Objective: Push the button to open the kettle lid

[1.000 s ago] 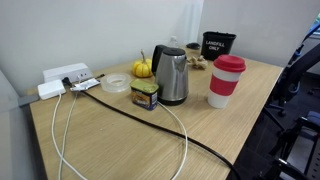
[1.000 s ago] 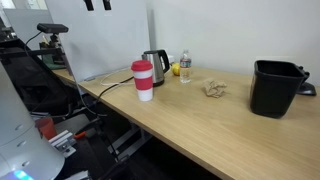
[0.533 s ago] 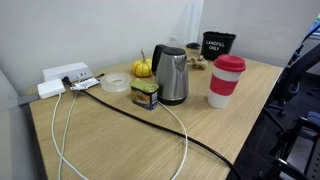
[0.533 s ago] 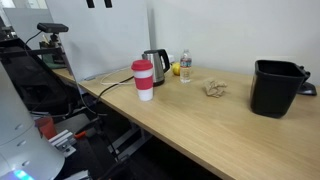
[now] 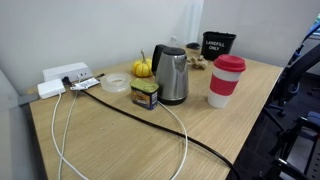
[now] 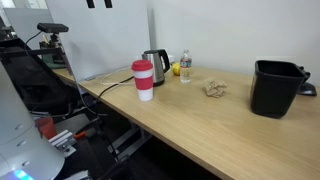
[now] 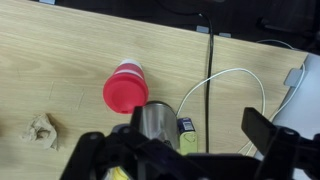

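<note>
The steel kettle [image 5: 171,76] stands on the wooden table, and shows in both exterior views [image 6: 154,62]. Its black kettle lid [image 5: 167,49] lies shut on top. In the wrist view the kettle [image 7: 155,118] is seen from high above, its top partly hidden by my gripper's body. My gripper [image 7: 175,135] is open and empty, well above the kettle and touching nothing. Only its finger ends show at the top edge of an exterior view [image 6: 97,4].
A white cup with red lid [image 5: 227,80] stands beside the kettle. A yellow-topped tin [image 5: 145,95], a tape roll [image 5: 116,84], a small pumpkin [image 5: 143,68], a power strip [image 5: 65,78] and cables are near it. A black bin [image 6: 275,88], a bottle [image 6: 185,67] and crumpled paper [image 6: 213,89] are also on the table.
</note>
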Tool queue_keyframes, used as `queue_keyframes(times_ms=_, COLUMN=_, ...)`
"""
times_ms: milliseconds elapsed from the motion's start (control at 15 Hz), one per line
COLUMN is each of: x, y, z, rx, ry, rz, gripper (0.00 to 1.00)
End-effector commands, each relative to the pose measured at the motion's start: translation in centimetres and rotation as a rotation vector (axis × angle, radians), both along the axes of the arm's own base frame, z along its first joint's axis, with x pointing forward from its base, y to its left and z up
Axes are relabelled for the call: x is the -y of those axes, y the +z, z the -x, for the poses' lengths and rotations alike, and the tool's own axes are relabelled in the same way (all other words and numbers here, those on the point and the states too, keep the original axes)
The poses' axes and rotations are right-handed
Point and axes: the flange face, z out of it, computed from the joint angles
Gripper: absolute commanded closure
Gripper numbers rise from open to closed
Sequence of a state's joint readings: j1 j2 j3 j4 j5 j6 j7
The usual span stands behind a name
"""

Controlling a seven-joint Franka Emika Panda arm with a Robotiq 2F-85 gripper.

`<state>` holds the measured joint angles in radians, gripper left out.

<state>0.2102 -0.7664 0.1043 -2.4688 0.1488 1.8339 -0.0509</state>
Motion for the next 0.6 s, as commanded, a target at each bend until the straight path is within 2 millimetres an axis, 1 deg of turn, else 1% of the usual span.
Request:
queue_keyframes(times_ms=0, x=-0.6, y=-0.1, z=-0.9, rx=-0.018, ry=-0.007, rz=-0.003, gripper=0.00)
queue_keyframes(times_ms=133, x=-1.3, y=-0.6, z=-1.9, rx=-0.018, ry=-0.032, rz=0.023, gripper=0.00)
queue_keyframes(times_ms=267, x=-2.5, y=-1.4, z=-3.6, rx=-0.014, ry=-0.075, rz=0.020, gripper=0.00)
queue_keyframes(times_ms=533, x=-5.0, y=-3.0, z=-8.0, rx=0.047, ry=-0.169, rz=0.011, gripper=0.00)
